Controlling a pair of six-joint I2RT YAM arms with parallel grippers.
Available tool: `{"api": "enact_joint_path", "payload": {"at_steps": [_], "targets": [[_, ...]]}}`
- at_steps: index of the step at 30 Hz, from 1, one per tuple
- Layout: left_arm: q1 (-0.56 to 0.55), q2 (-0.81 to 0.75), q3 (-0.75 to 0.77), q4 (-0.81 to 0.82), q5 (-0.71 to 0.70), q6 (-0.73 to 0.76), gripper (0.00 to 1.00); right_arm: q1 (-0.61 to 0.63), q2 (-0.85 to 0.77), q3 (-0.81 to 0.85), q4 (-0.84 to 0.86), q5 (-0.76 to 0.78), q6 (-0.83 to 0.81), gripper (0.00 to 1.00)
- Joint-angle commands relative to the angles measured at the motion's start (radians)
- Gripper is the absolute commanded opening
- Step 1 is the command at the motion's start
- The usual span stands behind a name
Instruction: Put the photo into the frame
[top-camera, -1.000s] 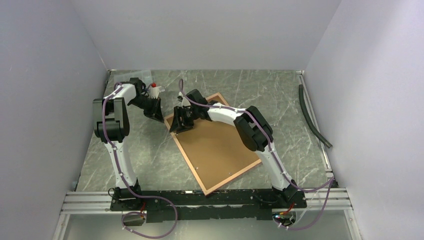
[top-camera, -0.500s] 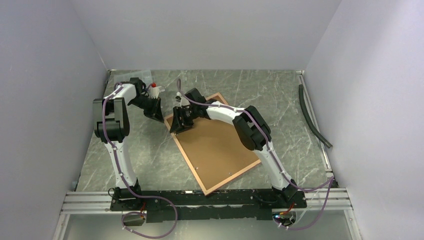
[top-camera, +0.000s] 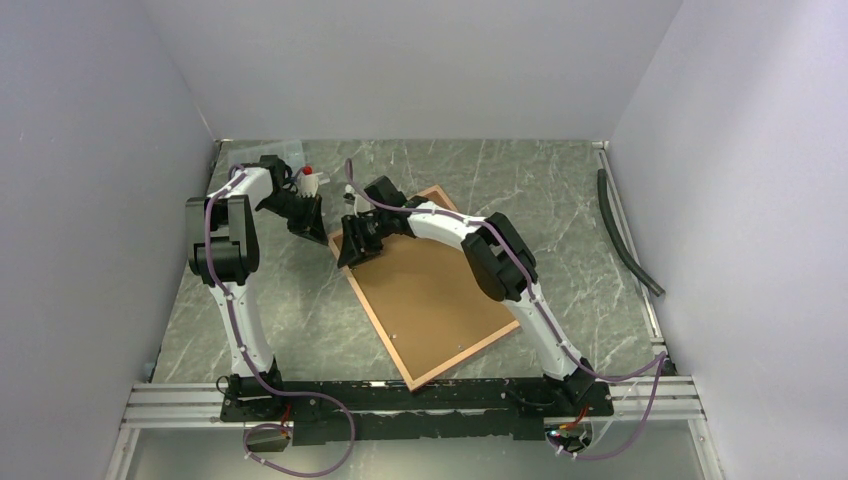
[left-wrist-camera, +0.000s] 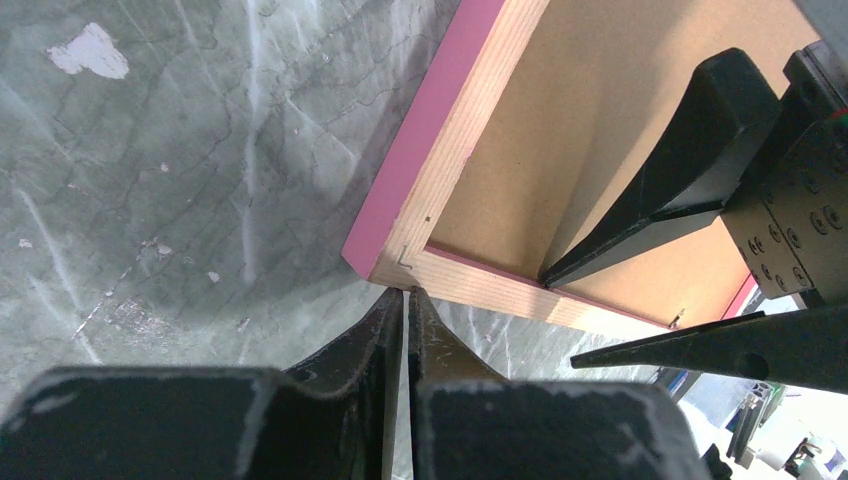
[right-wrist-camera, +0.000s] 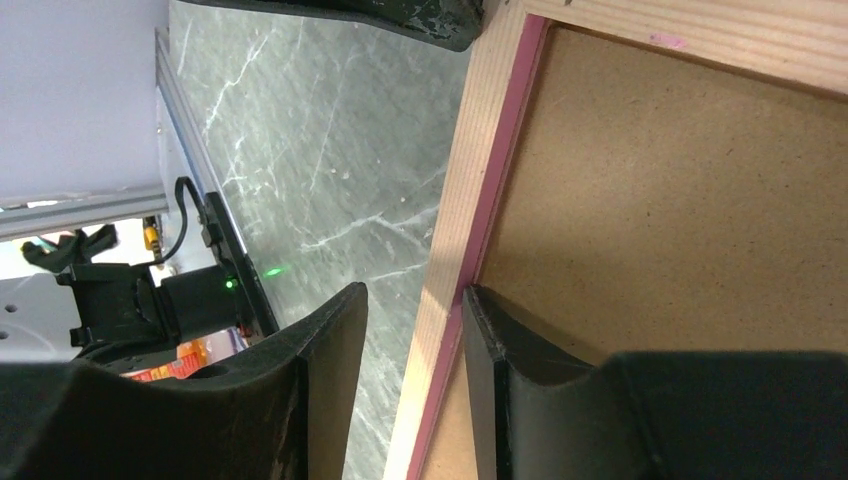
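Note:
The frame lies back up on the table, its tan wood rail and pink edge around a brown backing board. The photo is hidden. My left gripper is shut on nothing, its tips touching the outer side of the frame at its far left corner. My right gripper stands open astride the frame's left rail near that corner. One of its fingers rests inside, on the board against the pink edge. The other finger hangs outside over the table, a gap away from the rail.
A white part with a red knob is mounted on the left gripper, near a clear plastic sheet at the back wall. A black hose lies along the right rail. The arms' mounting rail runs across the near edge.
The right gripper's jaws have narrowed around the frame's rail, and its wrist has shifted slightly left. The left gripper and the frame have stayed put.

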Motion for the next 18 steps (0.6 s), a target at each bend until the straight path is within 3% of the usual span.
{"api": "enact_joint_path", "payload": {"at_steps": [1,14,18], "targets": [[-0.041,-0.009,0.002,0.048,-0.009,-0.015,0.11,0.032,0.038,0.019,-0.081,0.033,-0.041,0.43],[-0.041,-0.023,-0.008,0.049,-0.022,-0.007,0.1,0.031,0.009,-0.02,-0.113,0.031,-0.046,0.4],[-0.041,-0.036,-0.008,0.033,-0.015,-0.006,0.1,0.028,0.004,0.035,-0.169,0.031,-0.082,0.52]]}}
